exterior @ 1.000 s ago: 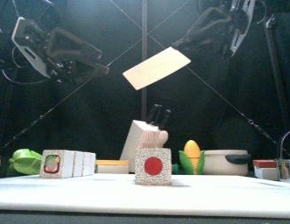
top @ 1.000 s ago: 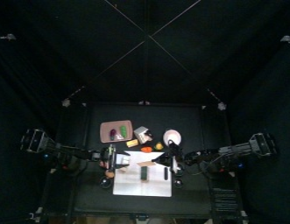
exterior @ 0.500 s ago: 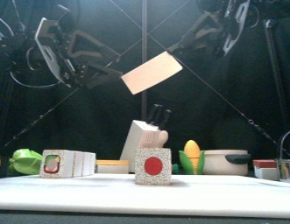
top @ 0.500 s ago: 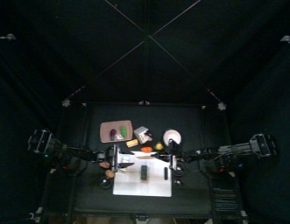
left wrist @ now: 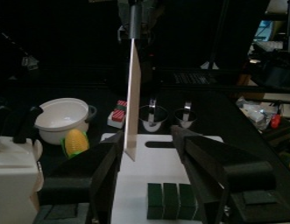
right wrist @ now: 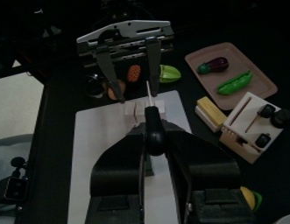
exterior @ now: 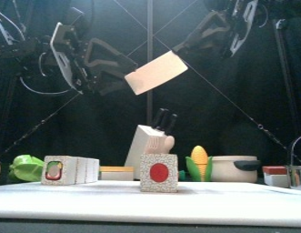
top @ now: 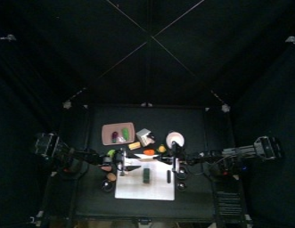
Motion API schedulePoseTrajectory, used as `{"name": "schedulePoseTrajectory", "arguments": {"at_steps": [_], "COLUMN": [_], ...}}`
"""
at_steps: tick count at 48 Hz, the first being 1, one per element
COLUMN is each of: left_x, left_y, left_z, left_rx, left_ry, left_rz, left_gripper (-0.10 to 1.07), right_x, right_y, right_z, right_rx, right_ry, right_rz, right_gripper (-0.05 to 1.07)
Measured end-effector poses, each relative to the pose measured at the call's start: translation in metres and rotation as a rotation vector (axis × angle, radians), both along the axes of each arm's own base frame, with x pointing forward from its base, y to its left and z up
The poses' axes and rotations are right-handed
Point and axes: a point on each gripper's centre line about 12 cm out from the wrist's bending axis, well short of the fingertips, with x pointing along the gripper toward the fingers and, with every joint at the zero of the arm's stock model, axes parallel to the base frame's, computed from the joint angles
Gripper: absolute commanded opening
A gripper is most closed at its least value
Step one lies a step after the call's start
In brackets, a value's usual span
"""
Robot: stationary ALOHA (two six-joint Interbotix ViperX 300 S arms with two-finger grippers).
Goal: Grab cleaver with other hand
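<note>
Cleaver (exterior: 157, 73), broad pale blade tilted, hangs clamped in right gripper (exterior: 211, 35); wide-open, empty left gripper (exterior: 70, 56) waits at nine o'clock.

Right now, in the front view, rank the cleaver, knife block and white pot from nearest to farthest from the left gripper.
1. Cleaver: held aloft, just right of the left gripper.
2. Knife block: lower down, at centre.
3. White pot: low, far right.

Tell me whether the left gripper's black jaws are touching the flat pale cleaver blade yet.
Apart. In the left wrist view the left gripper stands open, its jaws either side of the cleaver, with a clear gap visible between the blade and the right-hand jaw. The right gripper holds the handle.
</note>
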Motion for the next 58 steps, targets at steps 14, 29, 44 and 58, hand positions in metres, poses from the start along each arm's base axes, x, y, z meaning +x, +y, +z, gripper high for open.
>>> {"name": "schedulePoseTrajectory", "arguments": {"at_steps": [14,29,44,58], "left_x": [0.000,0.000,-0.004,-0.005], "left_y": [0.004,0.003,0.004,0.005], "left_z": [0.000,-0.001,-0.007,-0.008], "left_rx": [0.002,0.007,0.011,0.013], "left_ry": [-0.001,0.003,0.034,0.044], "left_rz": [0.013,0.009,0.007,0.006], "left_gripper": [0.52,0.37,0.37,0.37], "right_x": [0.000,0.002,0.005,0.001], "right_y": [0.000,0.001,-0.001,-0.004], "right_z": [0.000,-0.004,-0.017,-0.021], "right_rx": [0.008,0.035,0.293,0.337], "right_ry": [0.000,0.012,0.069,0.103], "right_rz": [-0.001,-0.008,-0.122,-0.183], "right_gripper": [0.50,0.50,0.51,0.69]}}
